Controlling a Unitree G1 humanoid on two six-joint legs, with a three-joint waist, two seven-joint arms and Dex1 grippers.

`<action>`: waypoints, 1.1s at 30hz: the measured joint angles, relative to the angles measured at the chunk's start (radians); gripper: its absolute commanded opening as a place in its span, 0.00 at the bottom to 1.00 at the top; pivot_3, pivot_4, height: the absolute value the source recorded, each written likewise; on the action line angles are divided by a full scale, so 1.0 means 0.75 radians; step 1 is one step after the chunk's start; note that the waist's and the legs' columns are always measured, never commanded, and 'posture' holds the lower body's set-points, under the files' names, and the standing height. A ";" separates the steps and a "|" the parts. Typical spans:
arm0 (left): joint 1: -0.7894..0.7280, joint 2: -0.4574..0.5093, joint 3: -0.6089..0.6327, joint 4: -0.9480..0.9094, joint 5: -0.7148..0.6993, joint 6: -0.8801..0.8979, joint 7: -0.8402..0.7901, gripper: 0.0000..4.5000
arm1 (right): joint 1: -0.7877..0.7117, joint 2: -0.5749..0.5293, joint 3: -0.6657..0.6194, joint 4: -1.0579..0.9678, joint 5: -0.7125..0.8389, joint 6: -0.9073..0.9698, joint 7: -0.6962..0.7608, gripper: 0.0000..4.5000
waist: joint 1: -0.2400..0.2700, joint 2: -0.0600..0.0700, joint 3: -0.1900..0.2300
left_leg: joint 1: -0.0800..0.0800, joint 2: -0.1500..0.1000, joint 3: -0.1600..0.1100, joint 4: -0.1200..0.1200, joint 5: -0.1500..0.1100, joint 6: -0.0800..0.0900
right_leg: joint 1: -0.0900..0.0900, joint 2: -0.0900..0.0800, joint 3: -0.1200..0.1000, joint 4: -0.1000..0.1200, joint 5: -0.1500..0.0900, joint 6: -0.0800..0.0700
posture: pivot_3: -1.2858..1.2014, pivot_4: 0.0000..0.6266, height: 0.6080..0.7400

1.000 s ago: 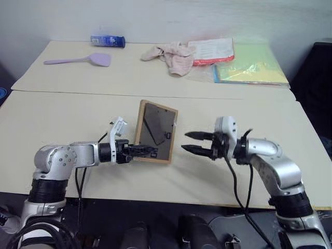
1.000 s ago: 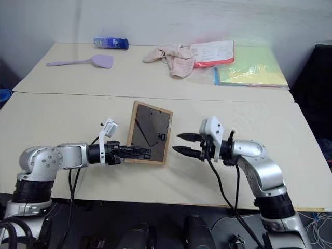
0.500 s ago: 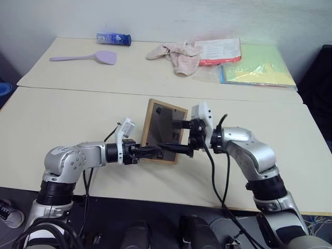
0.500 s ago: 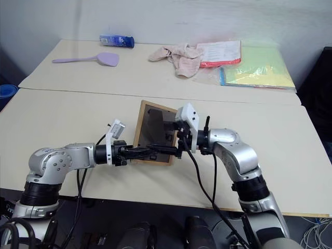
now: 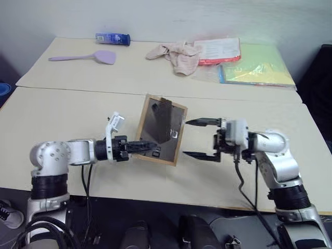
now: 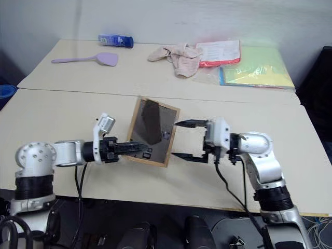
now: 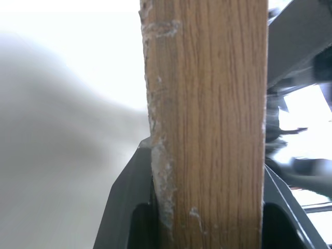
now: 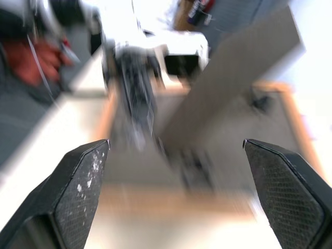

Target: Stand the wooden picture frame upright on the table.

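Pale table point(image 5: 78, 109), near edge: the left gripper point(image 5: 148, 146) stays clamped on the lower edge of the wooden picture frame point(image 5: 162, 129), which is tilted with its dark back toward the camera. The right gripper point(image 5: 203, 138), half a second ago at the back panel, now stands withdrawn just beside it, fingers wide apart; the easel stand point(image 5: 162, 115) now swings out. Farther back lie folders point(image 5: 254, 65) and a blue bottle.

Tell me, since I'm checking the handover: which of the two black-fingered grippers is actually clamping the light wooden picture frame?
The left gripper: it is shut on the wooden picture frame's lower edge. The right gripper stands open beside it, holding nothing.
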 measured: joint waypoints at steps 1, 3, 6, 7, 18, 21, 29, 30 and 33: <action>-0.009 0.070 -0.048 0.055 -0.096 0.026 0.014 0.28 | -0.010 -0.007 -0.003 0.068 -0.063 -0.172 0.000 0.94 | -0.002 0.000 0.000 | 0.000 0.000 0.000 0.000 0.000 0.000 | 0.000 0.000 0.000 0.000 0.000 0.000 | 0.52 0.24 1.00; -0.013 0.135 -0.122 0.110 -0.211 0.044 0.042 0.28 | -0.024 -0.007 -0.002 0.152 -0.151 -0.363 -0.023 0.94 | -0.010 0.000 0.000 | 0.001 0.000 0.000 0.000 0.000 -0.001 | 0.000 -0.001 0.001 0.000 0.000 0.000 | 0.52 0.24 1.00; -0.031 0.174 -0.226 0.195 -0.362 0.053 0.097 0.28 | -0.076 0.010 0.006 0.266 -0.301 -0.609 -0.108 0.94 | -0.022 0.001 0.000 | 0.002 0.000 0.000 0.001 0.001 -0.001 | 0.000 -0.001 0.001 0.000 0.000 0.000 | 0.52 0.24 1.00; -0.049 0.174 -0.257 0.225 -0.406 0.054 0.125 0.28 | -0.101 0.027 0.012 0.295 -0.357 -0.691 -0.148 0.94 | -0.027 0.000 0.001 | 0.002 0.000 -0.001 0.001 0.001 -0.002 | 0.000 -0.001 0.001 0.000 0.000 0.000 | 0.52 0.24 1.00; -0.101 0.225 -0.466 0.352 -0.929 -0.069 0.462 0.28 | -0.169 0.158 0.123 0.556 -0.809 -1.089 -0.654 0.53 | -0.033 0.001 0.001 | 0.002 0.001 -0.001 0.001 0.002 -0.003 | 0.000 0.000 0.001 0.003 0.000 -0.001 | 0.52 0.24 1.00; -0.080 0.255 -0.466 0.344 -0.957 -0.075 0.449 0.44 | -0.174 0.156 0.145 0.555 -0.866 -1.093 -0.730 0.42 | -0.034 0.001 0.001 | 0.002 0.001 -0.001 0.001 0.002 -0.003 | 0.000 0.000 0.001 0.003 -0.001 -0.001 | 0.52 0.24 1.00; 0.240 0.341 -0.115 -0.105 -0.880 -0.353 0.403 0.83 | -0.088 0.094 0.238 0.492 -0.631 -0.891 -0.710 0.28 | -0.035 0.002 0.001 | 0.002 0.002 -0.003 0.000 0.002 -0.003 | 0.001 -0.001 0.001 0.000 -0.001 -0.001 | 0.52 0.24 1.00; 0.337 0.369 0.024 -0.202 -0.738 -0.450 0.301 0.83 | -0.042 0.055 0.229 0.454 -0.474 -0.769 -0.650 0.28 | -0.034 0.002 0.001 | 0.001 0.002 -0.004 0.000 0.002 -0.003 | 0.000 -0.001 0.001 -0.002 -0.001 -0.002 | 0.52 0.24 1.00; 0.394 0.416 0.233 -0.260 -0.489 -0.646 0.097 0.83 | 0.060 0.005 0.209 0.327 -0.117 -0.421 -0.503 0.28 | -0.025 0.002 0.002 | 0.001 0.002 -0.005 0.001 0.002 -0.004 | 0.002 -0.001 -0.002 -0.003 -0.002 -0.003 | 0.52 0.24 1.00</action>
